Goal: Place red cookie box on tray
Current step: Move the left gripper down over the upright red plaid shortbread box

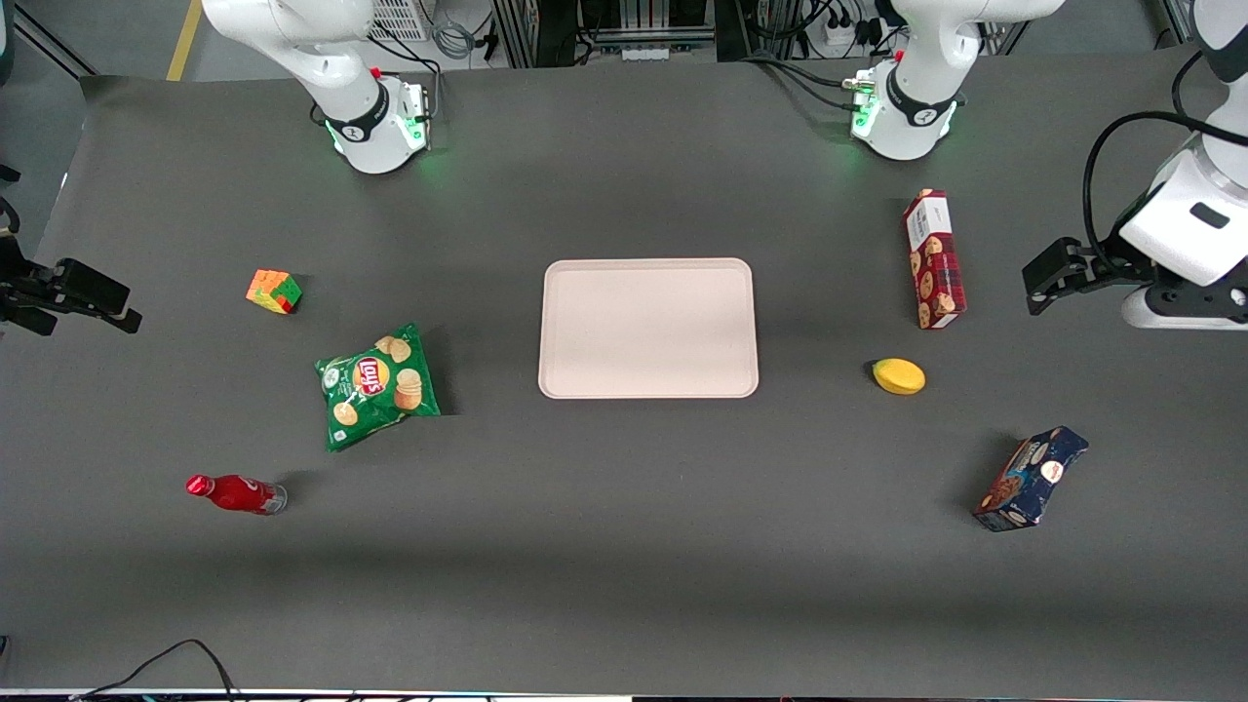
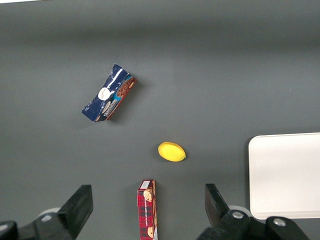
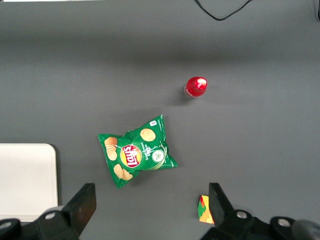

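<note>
Red box point(image 1: 934, 259) lies flat on tabletop point(image 1: 624, 546), toward the working arm's end, well apart from tray point(image 1: 648, 328). Left to right in front view: red bottle point(image 1: 237, 493) standing upright, cube, green chips bag point(image 1: 376, 384), tray mid-tabletop with nothing on it, yellow fruit point(image 1: 899, 375) just nearer the camera than red box, blue box point(image 1: 1031, 479) nearer still. End effector point(image 1: 1045, 278) hovers at the working arm's end, beside red box, not touching. Wrist view: fingers point(image 2: 77, 207) spread wide, nothing between them, red box point(image 2: 147, 210) below the gap.
</note>
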Motion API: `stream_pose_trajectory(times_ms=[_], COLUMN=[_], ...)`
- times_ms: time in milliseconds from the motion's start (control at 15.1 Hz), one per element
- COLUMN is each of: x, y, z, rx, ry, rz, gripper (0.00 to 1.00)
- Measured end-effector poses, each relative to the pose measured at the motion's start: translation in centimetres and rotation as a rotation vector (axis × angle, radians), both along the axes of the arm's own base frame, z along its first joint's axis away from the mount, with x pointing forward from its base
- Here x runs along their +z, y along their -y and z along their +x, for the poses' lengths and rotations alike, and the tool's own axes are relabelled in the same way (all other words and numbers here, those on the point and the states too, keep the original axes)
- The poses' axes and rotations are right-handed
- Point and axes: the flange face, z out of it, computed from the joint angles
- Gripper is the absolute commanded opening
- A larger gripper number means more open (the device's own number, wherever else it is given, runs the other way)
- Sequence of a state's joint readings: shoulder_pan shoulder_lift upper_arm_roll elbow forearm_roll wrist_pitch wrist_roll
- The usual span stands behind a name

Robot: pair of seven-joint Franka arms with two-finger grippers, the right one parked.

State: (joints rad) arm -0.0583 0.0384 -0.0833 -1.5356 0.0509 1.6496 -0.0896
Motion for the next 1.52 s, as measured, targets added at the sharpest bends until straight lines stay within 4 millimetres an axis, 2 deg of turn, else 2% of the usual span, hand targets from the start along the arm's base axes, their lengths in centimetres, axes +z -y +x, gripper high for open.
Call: stream_pose_trajectory(times_ms=[331,529,727,926,1058,1256,1521], x=[0.5,-1.2,-5.4,-11.3,-15.6,-21.6,-27.6], y=[0.1,-0.1,-0.7,-1.9,-3.5,-6.1,-6.9], z=[-0.5,-0.7,-0.9,-1.8,-3.7,-7.5,-12.1], rx=[0.0,0.004,0.013,0.021,0.016,0.033,0.04], ry=[-0.005,-0.047,-0.119,-0.148,-0.141,-0.147,-0.172], rz=[-0.01,-0.004,0.008,0.015,0.013,0.005,-0.001], gripper=[1.0,1.0,1.0,1.0,1.0,1.0,1.0])
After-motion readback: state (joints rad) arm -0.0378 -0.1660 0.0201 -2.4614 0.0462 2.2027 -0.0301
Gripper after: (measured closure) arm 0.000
